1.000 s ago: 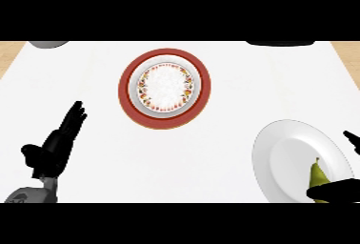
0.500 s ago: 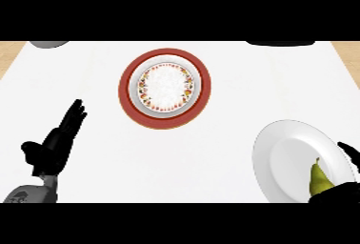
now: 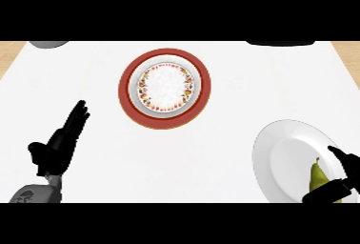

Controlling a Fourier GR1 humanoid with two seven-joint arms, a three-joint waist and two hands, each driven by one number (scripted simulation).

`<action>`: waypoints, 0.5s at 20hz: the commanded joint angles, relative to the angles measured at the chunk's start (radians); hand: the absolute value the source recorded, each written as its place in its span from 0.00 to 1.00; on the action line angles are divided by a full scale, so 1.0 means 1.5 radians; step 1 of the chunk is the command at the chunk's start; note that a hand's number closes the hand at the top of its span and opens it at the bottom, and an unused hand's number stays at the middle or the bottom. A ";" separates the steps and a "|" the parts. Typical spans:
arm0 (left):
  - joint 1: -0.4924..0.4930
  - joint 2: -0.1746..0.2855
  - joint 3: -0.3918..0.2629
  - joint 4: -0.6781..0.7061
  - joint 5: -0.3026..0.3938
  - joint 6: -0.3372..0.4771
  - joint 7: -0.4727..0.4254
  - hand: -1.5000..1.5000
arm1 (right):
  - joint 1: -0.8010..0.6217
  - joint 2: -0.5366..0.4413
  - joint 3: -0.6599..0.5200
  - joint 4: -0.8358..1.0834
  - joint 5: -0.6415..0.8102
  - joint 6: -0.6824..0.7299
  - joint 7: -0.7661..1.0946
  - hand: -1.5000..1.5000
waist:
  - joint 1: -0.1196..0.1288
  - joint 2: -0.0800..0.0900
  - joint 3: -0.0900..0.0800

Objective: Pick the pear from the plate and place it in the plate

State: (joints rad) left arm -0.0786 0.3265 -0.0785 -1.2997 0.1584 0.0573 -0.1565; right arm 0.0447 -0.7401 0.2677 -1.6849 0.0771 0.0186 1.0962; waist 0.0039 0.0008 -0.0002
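White bench (image 3: 232, 143): right hand (image 3: 330, 193) curls round pear (image 3: 317, 174) on white plate (image 3: 285, 152) — readying the lift, I judge. Resting left hand (image 3: 56, 150) is spread.

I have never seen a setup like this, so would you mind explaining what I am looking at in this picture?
This is one view from a humanoid robot's head, looking steeply down at a white counter. The two black shapes coming in from below are its hands. The left hand rests open at the lower left, holding nothing. The right hand is at the lower right edge, right beside a green pear that lies on a plain white plate; whether it grips the pear yet cannot be told. Farther back, near the middle, sits a second plate with a red rim and a patterned border. The pear is presumably meant to go there.
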 commanded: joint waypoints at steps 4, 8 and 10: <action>0.047 -0.017 -0.002 -0.060 -0.019 0.008 0.019 0.50 | 0.004 0.004 -0.032 0.061 0.015 0.055 0.018 0.00 | -0.001 -0.001 0.000; 0.032 -0.005 0.019 -0.069 -0.014 -0.012 0.035 0.50 | 0.029 0.053 -0.013 0.073 0.011 0.070 -0.045 1.00 | -0.001 -0.001 0.000; -0.014 -0.036 0.000 -0.070 -0.033 0.021 0.076 0.50 | 0.023 0.086 0.013 0.092 0.060 0.033 -0.076 1.00 | -0.003 -0.001 0.001</action>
State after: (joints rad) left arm -0.0608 0.3021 -0.0632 -1.3599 0.1262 0.0554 -0.1159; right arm 0.0570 -0.6830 0.2396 -1.5930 0.1346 0.0672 1.0266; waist -0.0011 -0.0073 -0.0149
